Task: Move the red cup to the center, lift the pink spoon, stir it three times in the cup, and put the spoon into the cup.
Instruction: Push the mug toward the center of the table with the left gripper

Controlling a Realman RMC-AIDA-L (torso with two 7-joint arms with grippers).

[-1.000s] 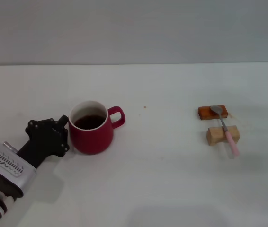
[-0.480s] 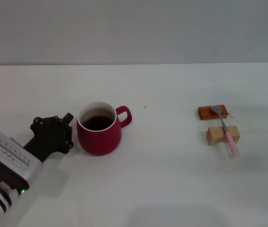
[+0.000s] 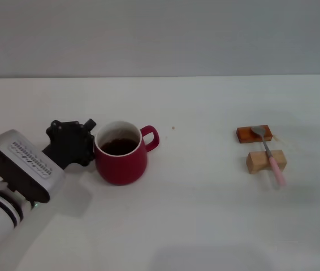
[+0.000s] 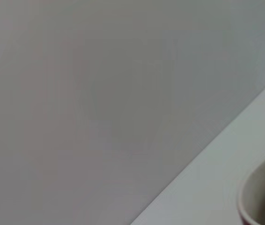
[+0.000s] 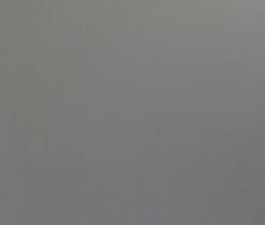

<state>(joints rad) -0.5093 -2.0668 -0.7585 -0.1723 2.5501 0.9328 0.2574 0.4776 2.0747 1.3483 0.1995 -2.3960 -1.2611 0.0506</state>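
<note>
The red cup (image 3: 121,160) stands on the white table, left of the middle, with dark liquid inside and its handle pointing right. Its white rim also shows in the left wrist view (image 4: 260,197). My left gripper (image 3: 86,144) is against the cup's left side and is shut. The pink spoon (image 3: 268,154) lies at the right across two wooden blocks, its silver bowl on the far block and its pink handle hanging over the near one. My right gripper is out of view.
An orange-brown block (image 3: 254,134) and a tan block (image 3: 266,161) carry the spoon at the right. A small dark speck (image 3: 173,127) lies on the table (image 3: 205,214) behind the cup. A grey wall stands behind the table.
My left gripper has moved right and a little away from me, and the red cup has moved right with it. The spoon and blocks have not moved.
</note>
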